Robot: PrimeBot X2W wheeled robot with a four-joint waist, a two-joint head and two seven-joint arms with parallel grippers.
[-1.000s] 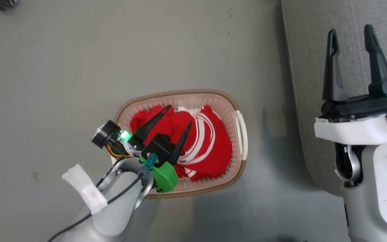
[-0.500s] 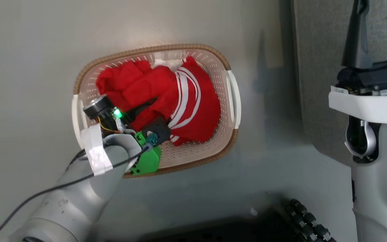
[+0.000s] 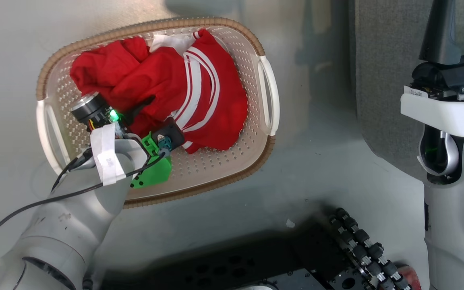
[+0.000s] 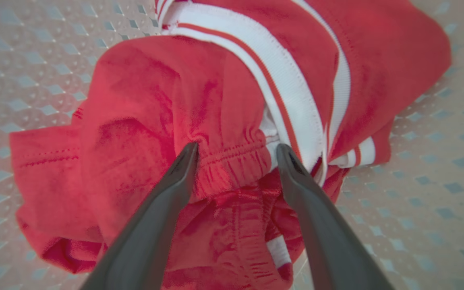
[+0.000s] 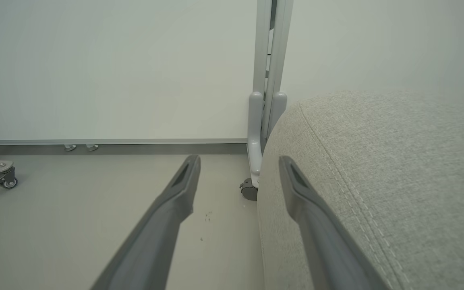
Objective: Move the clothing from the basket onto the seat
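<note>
Left pincer (image 4: 236, 151) lowered into clothing (image 4: 135, 100), fingers (image 3: 139, 106) half-hidden

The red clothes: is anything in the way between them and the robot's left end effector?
Nothing visible is. The left end effector is open, its fingers either side of a gathered fold of the clothing, down inside the basket.

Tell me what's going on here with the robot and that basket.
The robot is set to move the clothing from the basket onto the seat. Its left gripper is down in the basket, open, its fingers straddling a bunched red fold, not yet closed. The right gripper hangs open beside the seat's edge, holding nothing.
</note>
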